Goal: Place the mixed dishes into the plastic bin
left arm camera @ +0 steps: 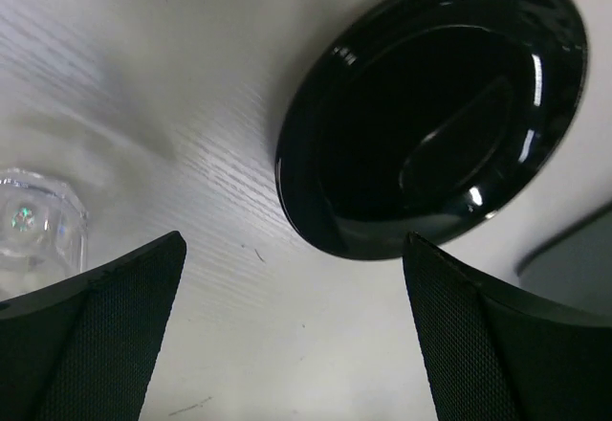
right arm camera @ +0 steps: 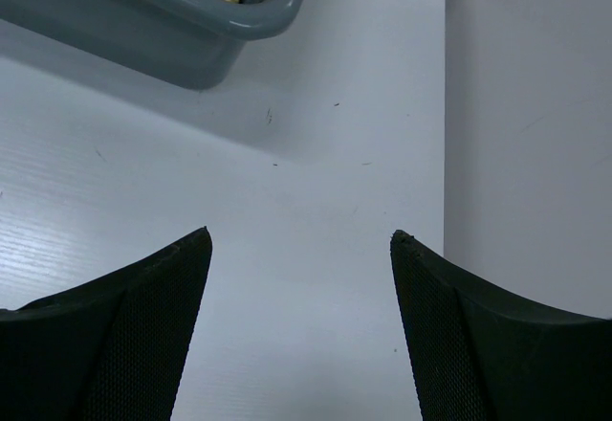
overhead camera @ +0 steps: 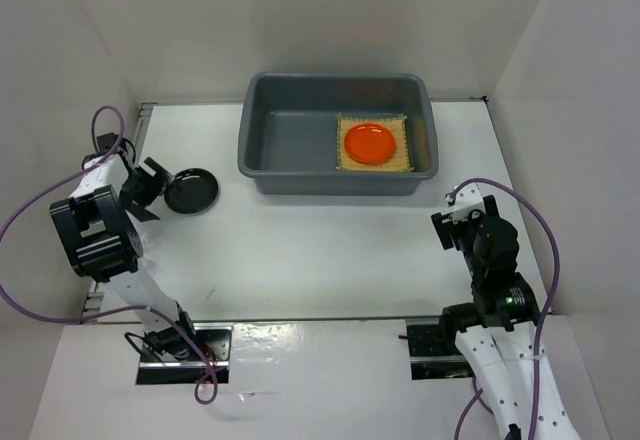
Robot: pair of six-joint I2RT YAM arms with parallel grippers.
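Observation:
The dark grey plastic bin stands at the back middle of the table. In its right half lies the tan woven mat with the orange plate on it. The black plate lies on the table left of the bin, also in the left wrist view. My left gripper is open and empty just left of the black plate. The clear glass cup shows at the left edge of the left wrist view; the arm hides it in the top view. My right gripper is open and empty, near the bin's front right corner.
White walls enclose the table on the left, back and right; the right wall is close beside my right gripper. Purple cables loop round both arms. Bare table lies between the arms, in front of the bin.

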